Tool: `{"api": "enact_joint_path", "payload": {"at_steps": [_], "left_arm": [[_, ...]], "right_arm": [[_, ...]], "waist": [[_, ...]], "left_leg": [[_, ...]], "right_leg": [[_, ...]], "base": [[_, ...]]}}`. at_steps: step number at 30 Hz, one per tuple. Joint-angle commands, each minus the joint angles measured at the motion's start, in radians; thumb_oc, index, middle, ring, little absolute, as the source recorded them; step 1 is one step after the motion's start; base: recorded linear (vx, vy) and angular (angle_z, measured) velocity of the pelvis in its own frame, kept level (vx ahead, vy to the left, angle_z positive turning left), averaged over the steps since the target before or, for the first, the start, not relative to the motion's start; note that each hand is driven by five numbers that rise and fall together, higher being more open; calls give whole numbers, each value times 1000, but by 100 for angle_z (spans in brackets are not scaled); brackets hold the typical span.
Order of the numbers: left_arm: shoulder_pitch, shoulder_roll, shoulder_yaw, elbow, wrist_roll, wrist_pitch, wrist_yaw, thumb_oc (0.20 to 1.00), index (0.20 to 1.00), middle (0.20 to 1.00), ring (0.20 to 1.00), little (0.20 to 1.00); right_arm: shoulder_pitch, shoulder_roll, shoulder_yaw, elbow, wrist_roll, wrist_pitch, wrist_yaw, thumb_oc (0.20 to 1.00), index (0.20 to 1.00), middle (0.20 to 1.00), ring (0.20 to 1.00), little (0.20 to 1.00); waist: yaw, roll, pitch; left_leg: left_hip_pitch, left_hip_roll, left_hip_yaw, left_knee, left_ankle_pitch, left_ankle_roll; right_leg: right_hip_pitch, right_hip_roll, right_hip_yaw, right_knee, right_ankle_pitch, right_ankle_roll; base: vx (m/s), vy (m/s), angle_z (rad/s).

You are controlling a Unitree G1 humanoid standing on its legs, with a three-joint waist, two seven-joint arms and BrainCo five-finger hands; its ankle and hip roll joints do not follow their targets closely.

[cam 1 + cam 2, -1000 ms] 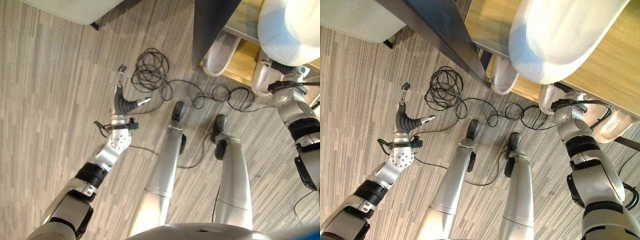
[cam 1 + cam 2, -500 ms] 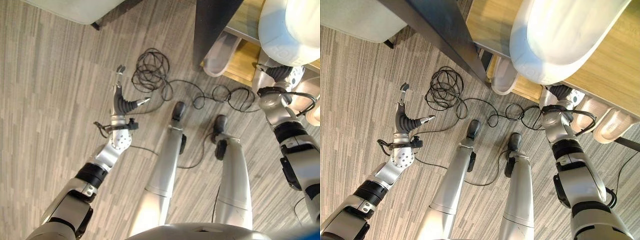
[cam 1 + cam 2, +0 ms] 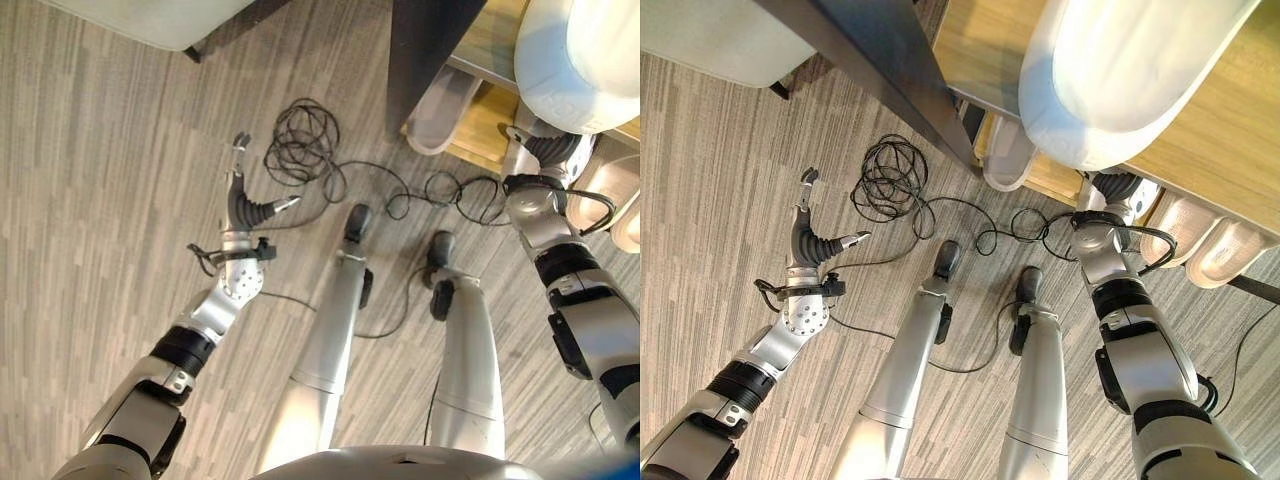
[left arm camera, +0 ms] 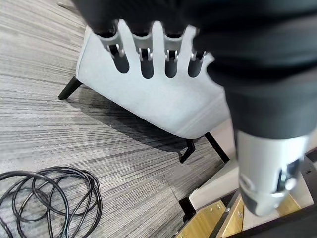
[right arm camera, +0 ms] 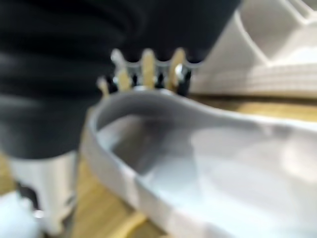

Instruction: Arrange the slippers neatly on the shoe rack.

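At right, the right hand [image 5: 143, 74] reaches open for the heel rim of a pale grey slipper [image 5: 208, 168] on the wooden shoe rack [image 3: 1200, 140]. At left, the left hand [image 3: 243, 200] hovers spread, idle.

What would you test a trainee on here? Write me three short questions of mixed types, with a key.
1. True or false: the left hand holds a slipper.
2. Where does the right hand reach? A: into the shoe rack, under its top board. B: onto the grey seat. C: across to the other hand.
3. Short answer: what lies on top of the shoe rack?

Key
1. False: it hangs open above the floor.
2. A.
3. A white slipper.
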State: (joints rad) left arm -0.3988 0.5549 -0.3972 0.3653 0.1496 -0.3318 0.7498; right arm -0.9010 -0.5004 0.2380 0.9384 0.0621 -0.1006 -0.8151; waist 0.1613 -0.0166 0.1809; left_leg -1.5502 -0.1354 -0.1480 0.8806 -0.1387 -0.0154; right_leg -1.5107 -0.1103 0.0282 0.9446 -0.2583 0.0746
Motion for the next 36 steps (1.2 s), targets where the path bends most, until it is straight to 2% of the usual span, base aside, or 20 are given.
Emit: {"api": "enact_joint_path", "payload": {"at_steps": [1,16,36], "left_arm": [[28,30,1,-44,43,-19,32,1000,1000,1000,1000,1000],[24,67,-22,-91,93,-33,77,1000,1000,1000,1000,1000],[30,85,-74,-107,115,-46,97,1000,1000,1000,1000,1000]], "right_arm": [[31,38,5,-30,80,-55,27,1000,1000,1000,1000,1000],[-35,55,6,-21,182,-108,6,1000,1000,1000,1000,1000],[-100,36,2,-38,192,-116,-53,1000,1000,1000,1000,1000]], "waist": [[19,30,-8],[31,36,-3],[46,40,7]], "left_leg": [[-19,-18,5,-90,-11,48],[-15,-16,6,-98,-7,48],[-11,-21,7,-83,-17,48]], "right_leg": [[45,29,16,-30,5,-28],[51,28,13,-26,3,-26],[67,20,13,-23,-10,-29]], "base": [[0,0,0],[0,0,0],[3,-2,1]]}}
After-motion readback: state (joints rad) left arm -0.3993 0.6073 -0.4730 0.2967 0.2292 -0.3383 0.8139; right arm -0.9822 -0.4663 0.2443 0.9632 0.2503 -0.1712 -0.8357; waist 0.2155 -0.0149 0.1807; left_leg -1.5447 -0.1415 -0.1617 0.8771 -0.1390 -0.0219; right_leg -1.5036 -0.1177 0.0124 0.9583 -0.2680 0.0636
